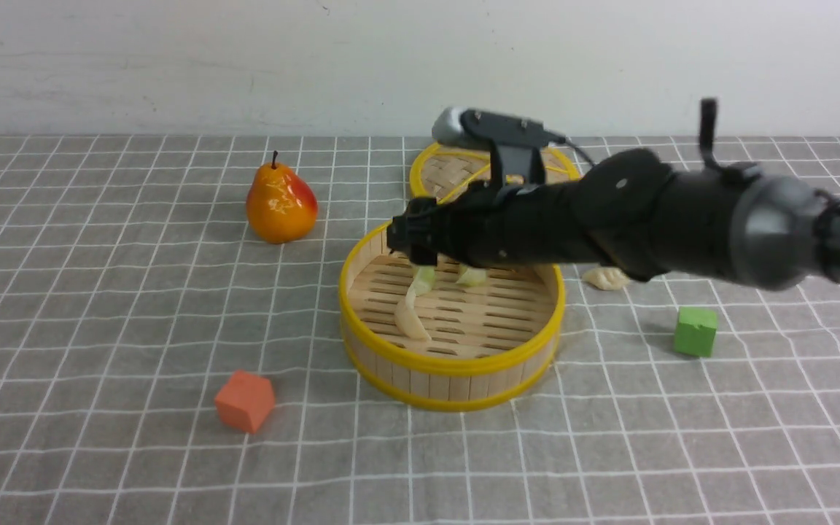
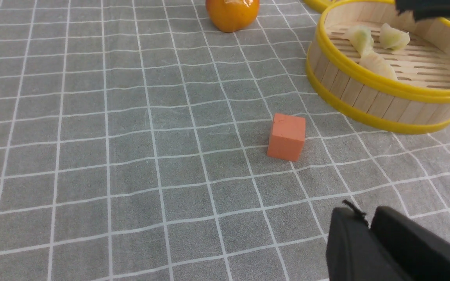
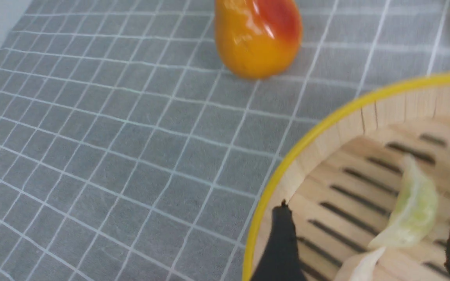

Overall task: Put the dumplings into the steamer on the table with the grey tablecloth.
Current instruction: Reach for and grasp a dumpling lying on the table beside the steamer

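Fingers (image 3: 283,242) of the right gripper (image 3: 371,210) spread wide above the steamer (image 1: 456,364), green dumpling (image 3: 412,210) below them touching neither, white dumpling (image 3: 359,267) against it, another dumpling (image 1: 607,278) outside on the grey tablecloth (image 1: 99,328), left gripper (image 2: 365,220) well away, fingers pressed together, empty

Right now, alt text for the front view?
Right pincer hangs open over the steamer, which holds three dumplings; a fourth dumpling lies on the grey tablecloth beside it. Around it: a pear, an orange cube, a green cube and the lid.
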Motion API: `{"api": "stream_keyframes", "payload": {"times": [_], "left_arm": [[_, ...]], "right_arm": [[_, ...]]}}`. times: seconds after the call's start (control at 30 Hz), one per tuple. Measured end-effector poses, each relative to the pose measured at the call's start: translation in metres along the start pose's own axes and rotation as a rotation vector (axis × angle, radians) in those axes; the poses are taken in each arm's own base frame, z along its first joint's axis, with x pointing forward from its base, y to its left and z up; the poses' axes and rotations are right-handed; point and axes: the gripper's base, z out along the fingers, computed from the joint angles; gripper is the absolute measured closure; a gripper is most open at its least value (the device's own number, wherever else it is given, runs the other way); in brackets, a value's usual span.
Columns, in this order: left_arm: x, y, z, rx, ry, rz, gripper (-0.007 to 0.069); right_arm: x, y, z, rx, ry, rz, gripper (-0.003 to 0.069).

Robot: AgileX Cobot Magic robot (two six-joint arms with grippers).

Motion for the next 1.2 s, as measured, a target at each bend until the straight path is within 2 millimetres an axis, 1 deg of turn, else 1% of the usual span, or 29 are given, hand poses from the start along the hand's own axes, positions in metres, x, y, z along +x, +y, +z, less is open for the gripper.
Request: {"api": "stream_keyframes", "payload": {"times": [0.03, 0.07, 0.1, 0.17, 0.2, 0.23, 0.27, 0.3, 0.33, 0.37, 0.4, 0.43, 0.47, 0.5, 0.57, 0.6, 0.63, 0.7, 0.8, 0.9, 0.93, 0.97, 1.0, 1.07, 1.13, 1.2], "left_arm": [[0.0, 0.0, 0.0, 0.0, 0.0, 0.0, 0.055], [0.0, 0.0, 0.0, 0.0, 0.001, 0.0, 0.055], [0.0, 0.0, 0.0, 0.0, 0.001, 0.0, 0.0549], [0.0, 0.0, 0.0, -0.001, 0.001, 0.001, 0.0548], [0.0, 0.0, 0.0, -0.002, 0.0, 0.003, 0.0548], [0.0, 0.0, 0.0, -0.002, 0.0, 0.003, 0.0548], [0.0, 0.0, 0.0, -0.003, 0.0, 0.004, 0.0548], [0.0, 0.0, 0.0, -0.003, 0.0, 0.004, 0.0548], [0.0, 0.0, 0.0, -0.003, 0.0, 0.004, 0.0548], [0.0, 0.0, 0.0, -0.003, 0.0, 0.004, 0.0548], [0.0, 0.0, 0.0, -0.003, 0.0, 0.004, 0.0548], [0.0, 0.0, 0.0, -0.003, 0.0, 0.004, 0.0548], [0.0, 0.0, 0.0, -0.003, -0.001, 0.004, 0.0548], [0.0, 0.0, 0.0, -0.004, -0.001, 0.005, 0.0548], [0.0, 0.0, 0.0, -0.004, -0.001, 0.005, 0.0548], [0.0, 0.0, 0.0, -0.004, -0.001, 0.005, 0.0548], [0.0, 0.0, 0.0, -0.004, -0.001, 0.006, 0.0548], [0.0, 0.0, 0.0, -0.004, -0.001, 0.006, 0.0548], [0.0, 0.0, 0.0, -0.004, -0.001, 0.006, 0.0548], [0.0, 0.0, 0.0, -0.004, -0.001, 0.006, 0.0548], [0.0, 0.0, 0.0, -0.004, -0.001, 0.006, 0.0548], [0.0, 0.0, 0.0, -0.004, -0.001, 0.006, 0.0548], [0.0, 0.0, 0.0, -0.004, -0.001, 0.006, 0.0547], [0.0, 0.0, 0.0, -0.004, -0.001, 0.006, 0.0547], [0.0, 0.0, 0.0, -0.004, -0.001, 0.006, 0.0545], [0.0, 0.0, 0.0, -0.004, -0.001, 0.006, 0.0543]], "right_arm": [[-0.002, 0.0, -0.002, 0.001, -0.006, -0.012, 0.0137], [-0.015, -0.003, -0.019, -0.01, -0.013, -0.102, 0.014], [-0.022, -0.01, -0.031, -0.022, 0.012, -0.154, 0.0148], [-0.029, -0.026, -0.045, -0.018, 0.066, -0.22, 0.0156], [-0.029, -0.041, -0.051, -0.013, 0.126, -0.246, 0.0165], [-0.028, -0.049, -0.054, -0.003, 0.163, -0.274, 0.0169], [-0.024, -0.064, -0.056, 0.014, 0.226, -0.302, 0.0178], [-0.024, -0.067, -0.056, 0.018, 0.238, -0.308, 0.0178], [-0.016, -0.091, -0.056, 0.054, 0.328, -0.35, 0.0193], [-0.014, -0.102, -0.056, 0.077, 0.356, -0.375, 0.0199], [-0.008, -0.117, -0.052, 0.11, 0.396, -0.413, 0.0213], [-0.006, -0.123, -0.051, 0.125, 0.407, -0.439, 0.0219], [-0.002, -0.136, -0.045, 0.154, 0.429, -0.505, 0.023], [0.001, -0.143, -0.039, 0.174, 0.431, -0.557, 0.0242], [0.003, -0.152, -0.03, 0.211, 0.41, -0.639, 0.0258], [0.003, -0.153, -0.029, 0.215, 0.406, -0.646, 0.026], [0.003, -0.16, -0.02, 0.257, 0.357, -0.686, 0.027], [0.004, -0.168, -0.011, 0.301, 0.305, -0.704, 0.0277], [0.007, -0.176, 0.001, 0.328, 0.278, -0.709, 0.0279], [0.01, -0.181, 0.01, 0.327, 0.281, -0.695, 0.0279], [0.011, -0.184, 0.017, 0.324, 0.276, -0.667, 0.0279], [0.013, -0.185, 0.019, 0.322, 0.278, -0.66, 0.0279], [0.014, -0.188, 0.026, 0.319, 0.266, -0.619, 0.0279], [0.013, -0.189, 0.03, 0.315, 0.259, -0.584, 0.0282], [0.01, -0.189, 0.033, 0.291, 0.256, -0.481, 0.0305], [0.008, -0.188, 0.032, 0.254, 0.282, -0.372, 0.0358]]}}
